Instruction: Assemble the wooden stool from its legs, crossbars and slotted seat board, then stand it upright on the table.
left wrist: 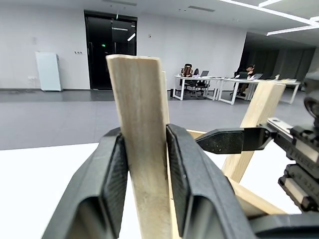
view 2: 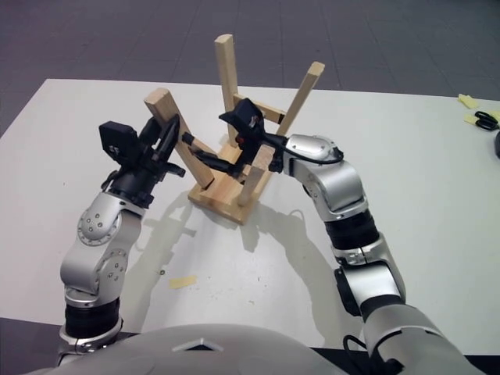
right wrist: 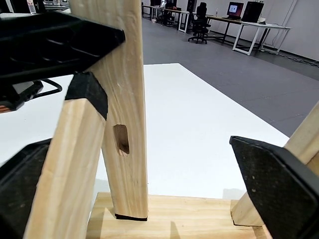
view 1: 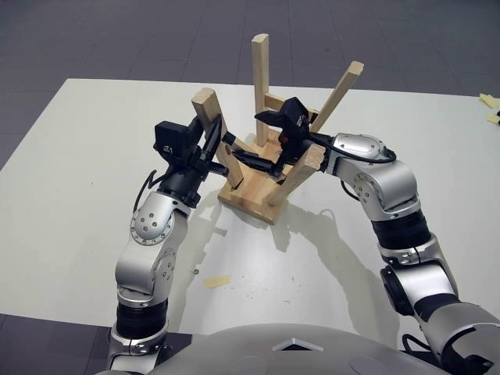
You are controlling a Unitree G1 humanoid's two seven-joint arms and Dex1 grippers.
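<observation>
Upside down on its seat board (view 1: 254, 195) mid-table (view 1: 94, 156), the stool has four legs in; the left gripper (left wrist: 144, 139) clamps one leg (left wrist: 137, 99), the right gripper (view 1: 234, 148) gapes beside it, and an empty mortise (right wrist: 121, 139) suggests a crossbar and the upending remain.

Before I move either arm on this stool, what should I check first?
1. Left gripper jaws shut on a leg: ok.
2. Right gripper jaws open and holding nothing: ok.
3. Hole in a leg filled by a crossbar: not ok, it is empty.
4. Seat board lying flat on the table: ok.
5. Stool upright: not ok, its legs point up.
</observation>
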